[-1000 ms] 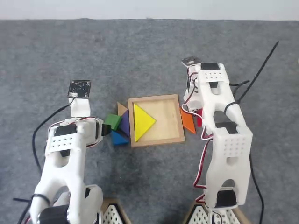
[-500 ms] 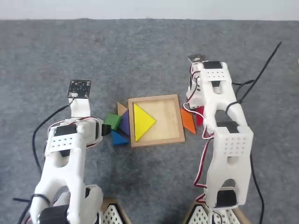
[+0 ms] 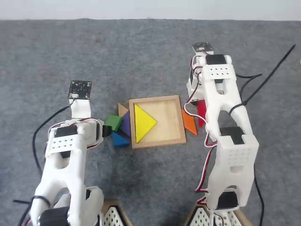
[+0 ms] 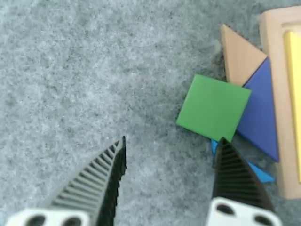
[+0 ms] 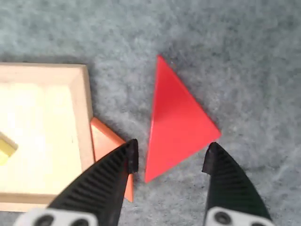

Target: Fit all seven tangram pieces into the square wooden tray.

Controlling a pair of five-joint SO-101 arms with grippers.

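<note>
Right claw [image 5: 171, 146] of mine hangs partly open over the red triangle [image 5: 176, 122], a jaw on either side of it and nothing gripped. That triangle lies flat on the grey carpet [image 3: 141, 52], near the right side of the wooden tray [image 5: 82, 108] but apart from it. An orange piece [image 5: 107, 141] lies between them, touching the tray's outer edge. My left claw [image 4: 172, 140] is wide open and holds nothing. It hovers over carpet just beside the green square [image 4: 214, 107]. The green square touches a dark blue triangle [image 4: 261, 117]. A tan triangle [image 4: 240, 54] sits against that blue one and the tray's left edge. A light blue piece [image 4: 261, 174] peeks out beneath one jaw tip. One piece is inside the tray, the big yellow triangle [image 3: 143, 121], set against the left wall.
</note>
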